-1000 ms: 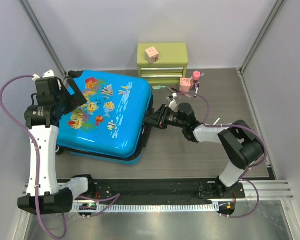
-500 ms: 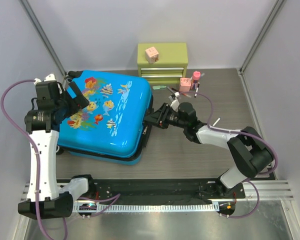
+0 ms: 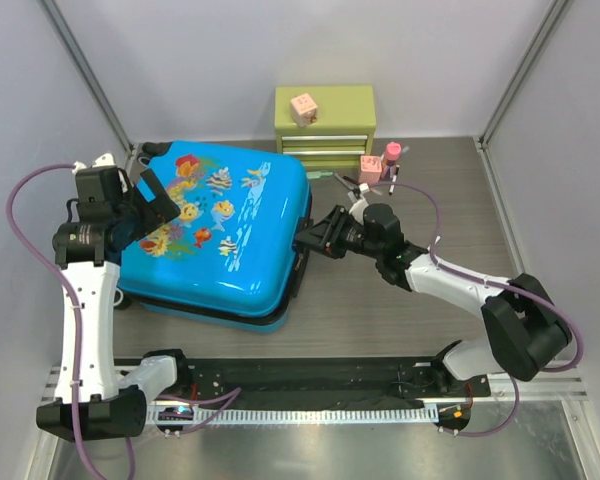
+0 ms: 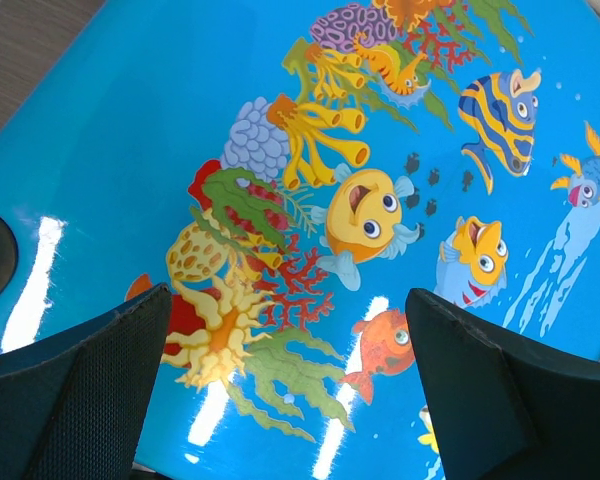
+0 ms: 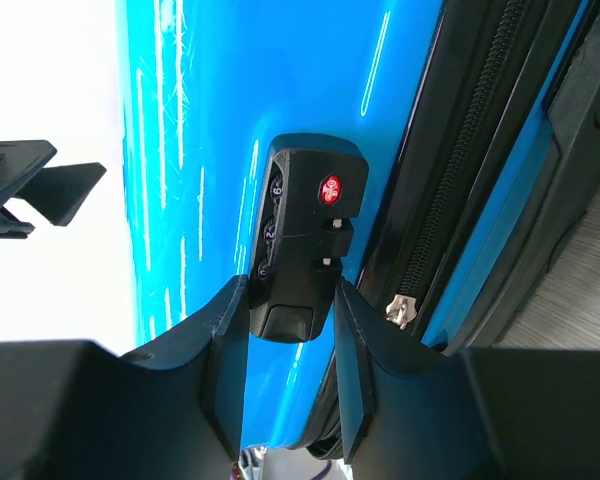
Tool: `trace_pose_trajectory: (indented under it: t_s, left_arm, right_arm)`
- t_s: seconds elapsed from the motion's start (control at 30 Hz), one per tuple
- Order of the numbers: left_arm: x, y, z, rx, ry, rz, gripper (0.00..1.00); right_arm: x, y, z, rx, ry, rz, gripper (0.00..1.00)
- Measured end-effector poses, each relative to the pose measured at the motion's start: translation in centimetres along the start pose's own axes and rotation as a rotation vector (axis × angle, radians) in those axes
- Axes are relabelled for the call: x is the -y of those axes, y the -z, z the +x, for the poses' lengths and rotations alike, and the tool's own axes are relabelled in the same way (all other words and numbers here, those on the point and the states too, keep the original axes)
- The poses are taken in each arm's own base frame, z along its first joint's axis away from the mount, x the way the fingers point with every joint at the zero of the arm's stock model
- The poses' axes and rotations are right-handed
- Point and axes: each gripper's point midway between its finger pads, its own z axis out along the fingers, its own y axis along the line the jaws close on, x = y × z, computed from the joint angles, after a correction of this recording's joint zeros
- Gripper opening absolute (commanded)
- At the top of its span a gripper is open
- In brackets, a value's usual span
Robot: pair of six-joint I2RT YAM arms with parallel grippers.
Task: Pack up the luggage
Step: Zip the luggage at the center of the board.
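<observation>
Working at the closed luggage [image 3: 225, 240], lying flat at left-centre of the top view. Clasping the black lock block [image 5: 300, 230] on its right edge with the right gripper [image 3: 308, 240], fingers hugging both sides. Holding the left gripper [image 4: 285, 300] spread wide, grasping nothing, hovering over the fish print at the left. Probably freeing the lock: centring the squeeze on the block, avoiding the zipper pull [image 5: 398, 310] just right of it.

Luggage [image 3: 220, 235], green chest [image 3: 325, 125] on table [image 3: 400, 310]
</observation>
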Motion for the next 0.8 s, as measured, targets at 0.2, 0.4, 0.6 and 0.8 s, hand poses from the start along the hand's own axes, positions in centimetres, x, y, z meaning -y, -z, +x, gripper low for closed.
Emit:
trace_pose_trajectory:
  t_s: [0.2, 0.4, 0.6, 0.8]
  left_arm:
    - [-0.1, -0.1, 0.2, -0.007, 0.0, -0.001, 1.0]
    - [-0.1, -0.1, 0.2, -0.007, -0.004, -0.002, 1.0]
    - [-0.1, -0.2, 0.2, -0.007, -0.003, -0.002, 1.0]
    - [-0.1, -0.2, 0.2, -0.009, -0.004, -0.003, 1.0]
  right_arm:
    - [0.7, 1.0, -0.2, 0.013, 0.001, 0.021, 0.01]
    - [0.7, 2.5, -0.9, 0.035, 0.036, 0.042, 0.01]
    - [-3.8, 5.5, -4.3, 0.167, 0.128, -0.062, 0.01]
    - [-4.5, 6.6, -5.1, 0.203, 0.165, -0.081, 0.12]
